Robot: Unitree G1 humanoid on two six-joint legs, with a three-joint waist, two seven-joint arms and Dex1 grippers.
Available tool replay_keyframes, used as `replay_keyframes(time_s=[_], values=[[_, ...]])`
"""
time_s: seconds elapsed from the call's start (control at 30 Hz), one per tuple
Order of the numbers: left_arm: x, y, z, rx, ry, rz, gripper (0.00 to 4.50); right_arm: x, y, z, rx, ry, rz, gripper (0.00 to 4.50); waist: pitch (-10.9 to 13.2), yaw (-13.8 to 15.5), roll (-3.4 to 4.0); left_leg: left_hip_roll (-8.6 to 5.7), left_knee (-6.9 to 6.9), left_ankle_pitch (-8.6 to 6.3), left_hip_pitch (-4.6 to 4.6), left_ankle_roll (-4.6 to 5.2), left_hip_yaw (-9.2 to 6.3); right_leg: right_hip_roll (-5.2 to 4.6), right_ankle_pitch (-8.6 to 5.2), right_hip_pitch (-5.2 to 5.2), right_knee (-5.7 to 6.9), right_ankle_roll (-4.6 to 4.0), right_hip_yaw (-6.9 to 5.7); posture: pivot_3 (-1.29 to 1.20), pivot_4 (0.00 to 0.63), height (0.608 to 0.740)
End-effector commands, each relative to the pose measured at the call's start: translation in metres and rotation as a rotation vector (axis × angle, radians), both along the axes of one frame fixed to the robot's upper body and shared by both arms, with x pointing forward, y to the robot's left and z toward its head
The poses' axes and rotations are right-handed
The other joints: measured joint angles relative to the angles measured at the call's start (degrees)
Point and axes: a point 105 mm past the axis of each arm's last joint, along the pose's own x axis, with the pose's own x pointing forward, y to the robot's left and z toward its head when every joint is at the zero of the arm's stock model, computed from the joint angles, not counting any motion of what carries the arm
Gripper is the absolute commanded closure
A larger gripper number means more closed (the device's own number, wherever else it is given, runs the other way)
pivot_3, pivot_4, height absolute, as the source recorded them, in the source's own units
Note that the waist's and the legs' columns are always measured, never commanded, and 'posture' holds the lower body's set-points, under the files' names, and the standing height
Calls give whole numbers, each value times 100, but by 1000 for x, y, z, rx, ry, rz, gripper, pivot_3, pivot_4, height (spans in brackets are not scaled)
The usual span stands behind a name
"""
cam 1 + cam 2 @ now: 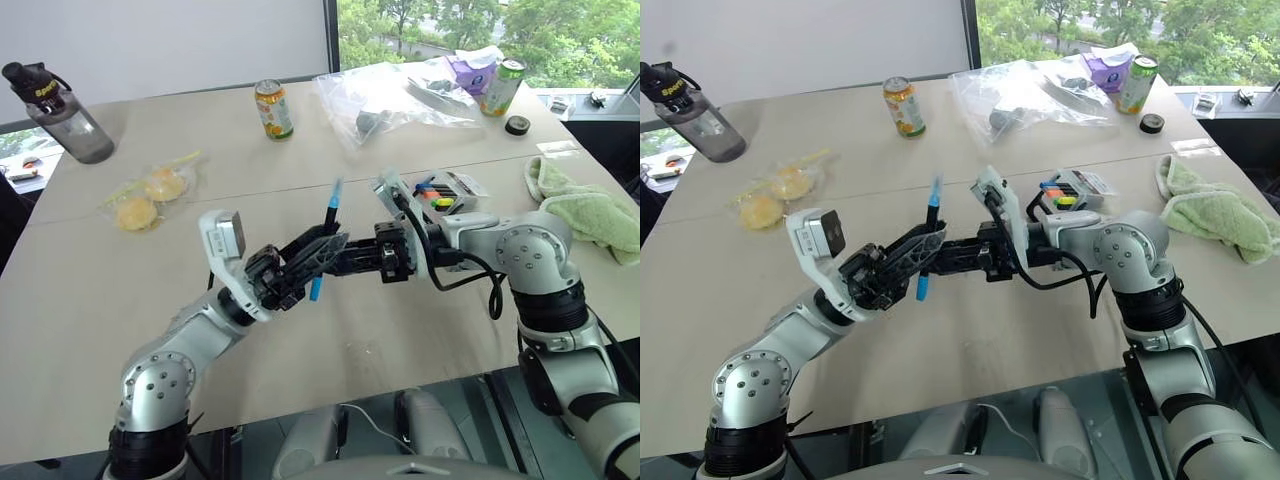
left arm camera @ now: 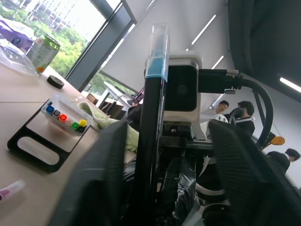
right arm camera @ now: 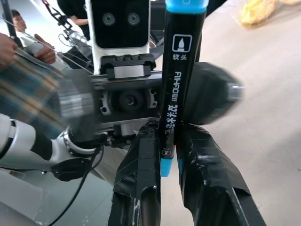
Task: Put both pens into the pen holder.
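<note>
- Eye views: right gripper (image 1: 318, 252) pinches the black pen (image 1: 324, 243), held upright above the table (image 1: 300, 380); left gripper (image 1: 300, 268) meets it, fingers spread either side.
- Left wrist: holder (image 2: 35, 148) lies beyond the pen, highlighters (image 2: 66, 118) on it.
- Right wrist: fingers (image 3: 141, 160) clamp the barrel.

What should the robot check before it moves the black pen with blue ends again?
1. Right tool shut on the black pen: ok, fingers squeeze the barrel.
2. Left tool let go: ok, its fingers stand apart around the pen.
3. Pen upright: ok, a blue end shows above and below the tools.
4. Pen holder free to reach: ok, it lies on the table with the highlighter box on it.
5. Pink pen located: cannot tell, just a tip shows on the table.
</note>
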Motion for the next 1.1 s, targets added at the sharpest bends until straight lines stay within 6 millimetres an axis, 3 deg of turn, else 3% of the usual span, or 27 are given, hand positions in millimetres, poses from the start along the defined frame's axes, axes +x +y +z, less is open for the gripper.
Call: replay_keyframes(time_s=[0.03, 0.27, 0.53, 0.77, 0.93, 1.1], values=[[-3, -5, 0, 40, -25, 1, 96, -4, 3, 16, 55, -58, 26, 4041, 0, 2, 0, 0, 0, 0, 0, 0, 0, 0, 0, 0, 0, 0, 0, 0, 150, 739], [1, 0, -3, 85, -38, 53, 96, 7, 1, 17, 73, -93, -47, 4041, 0, 2, 0, 0, 0, 0, -1, 0, 0, 0, 0, 0, 0, 0, -1, 0, 150, 739], [-3, 26, -2, 260, -125, 158, 96, 46, -20, 28, 65, -511, -253, 4041, 1, 2, 1, -1, -1, 0, -1, 0, 0, 0, 0, -2, 0, 0, -1, 0, 150, 739], [-2, 46, -10, 606, -234, 237, 96, 73, -62, 30, -287, -973, -292, 4041, 13, 18, 8, -1, -4, 0, -2, -1, 3, 0, 0, -4, -2, 0, -2, 0, 150, 739], [-4, 46, -10, 711, -305, 199, 96, 86, -94, 39, -510, -1120, -264, 4041, 24, 3, 9, 0, -6, 0, -4, -1, 4, -1, 0, -5, -6, 0, 0, 0, 150, 739], [3, 44, 4, 710, -406, 225, 96, 90, -102, 50, -616, -1178, -228, 4041, 30, 2, 7, 3, -12, 0, -7, -1, 5, -1, 0, -8, -10, 0, 1, 0, 150, 739]])
